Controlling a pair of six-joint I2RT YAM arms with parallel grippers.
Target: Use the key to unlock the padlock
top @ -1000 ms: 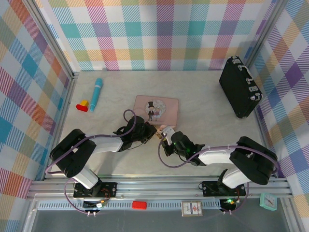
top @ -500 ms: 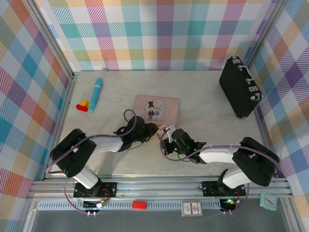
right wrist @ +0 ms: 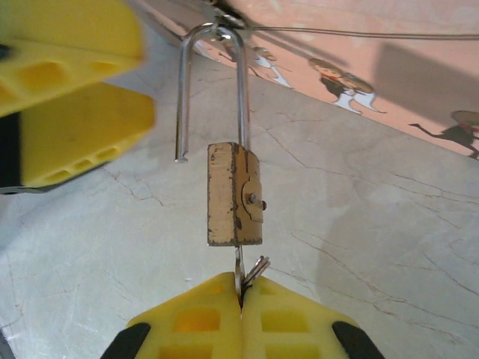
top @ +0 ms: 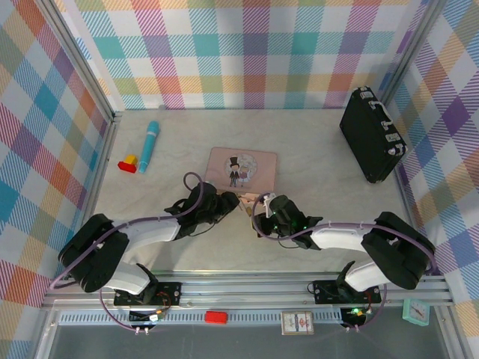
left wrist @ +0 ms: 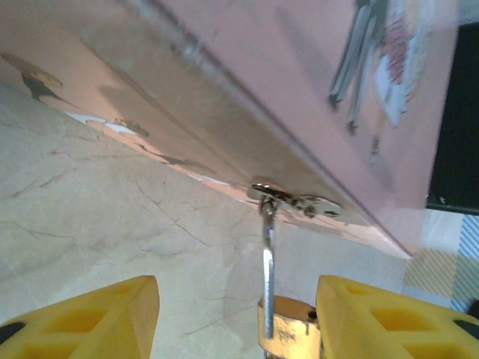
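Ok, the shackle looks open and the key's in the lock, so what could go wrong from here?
The padlock hangs by its open shackle from the clasp of the pink tin, with the right tool shut on the key. Pulling back could drag the tin or bend the thin key. The left tool stands open beside the padlock, not holding it, so a twist of the key could swing the body instead.

A pink tin [top: 241, 167] with a cartoon couple on its lid lies mid-table [top: 314, 172]. A black case [top: 370, 136] stands at the far right. At the far left, a blue tube [top: 150, 142] lies beside a red block [top: 126, 167] and a yellow block [top: 130, 159], which touch. Checked walls [top: 247, 52] surround the table.
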